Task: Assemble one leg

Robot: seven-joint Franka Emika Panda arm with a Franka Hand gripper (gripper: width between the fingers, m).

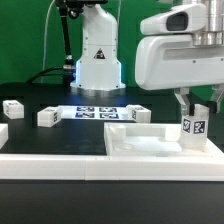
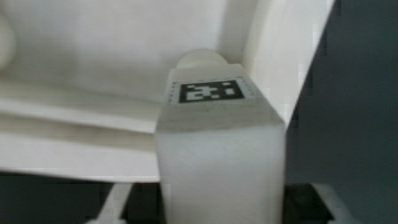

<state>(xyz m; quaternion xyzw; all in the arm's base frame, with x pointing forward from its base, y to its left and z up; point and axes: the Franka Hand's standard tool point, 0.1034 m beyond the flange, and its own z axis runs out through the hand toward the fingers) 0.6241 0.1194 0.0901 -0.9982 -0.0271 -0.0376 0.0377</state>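
My gripper (image 1: 194, 112) is shut on a white leg (image 1: 195, 130) with a black-and-white tag and holds it upright over the corner of the large white tray-like part (image 1: 135, 143) on the exterior view's right. In the wrist view the leg (image 2: 217, 140) fills the middle, tag end away from the camera, with the tray-like part (image 2: 89, 90) behind it. Three other legs lie on the table: one (image 1: 12, 108) at the far left, one (image 1: 46, 116) beside it, one (image 1: 138, 114) behind the tray-like part.
The marker board (image 1: 95, 112) lies flat at the back in front of the arm's base (image 1: 97, 65). A long white bar (image 1: 60, 162) runs along the front of the table, against the tray-like part.
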